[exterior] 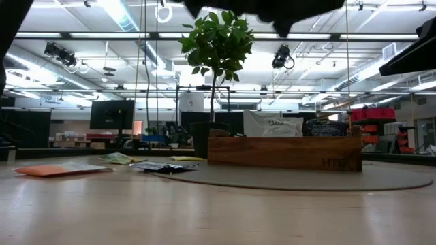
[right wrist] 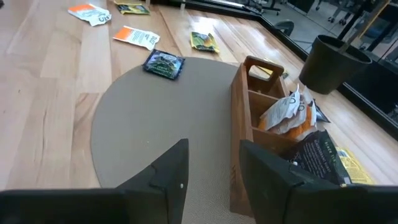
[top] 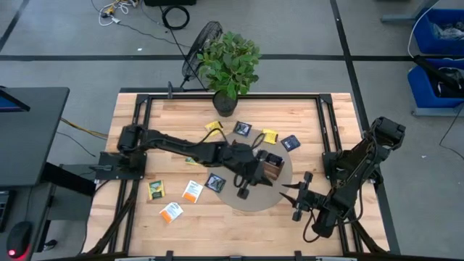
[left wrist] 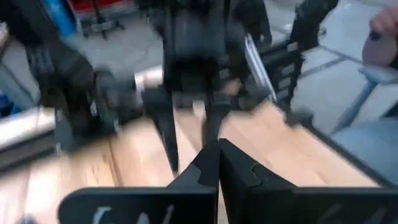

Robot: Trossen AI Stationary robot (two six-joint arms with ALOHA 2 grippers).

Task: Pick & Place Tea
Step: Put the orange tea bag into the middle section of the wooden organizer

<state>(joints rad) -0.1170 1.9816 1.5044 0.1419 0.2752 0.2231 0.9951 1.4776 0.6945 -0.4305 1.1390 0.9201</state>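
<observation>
Wooden box (right wrist: 261,118) stands on a round grey mat (right wrist: 155,118), some tea packets (right wrist: 292,115) inside, others (top: 192,191) scattered on the surface (top: 145,217). Left end effector (top: 250,177) hangs beside the box, closed, empty. Right end effector (top: 296,190), fingers apart, empty, waits nearby.

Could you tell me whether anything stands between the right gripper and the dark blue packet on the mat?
On the mat, nothing: bare surface from right gripper to dark blue packet. The left gripper hangs shut above.

L end effector (top: 253,176) closed mid-table; R end effector (top: 293,191) open
</observation>
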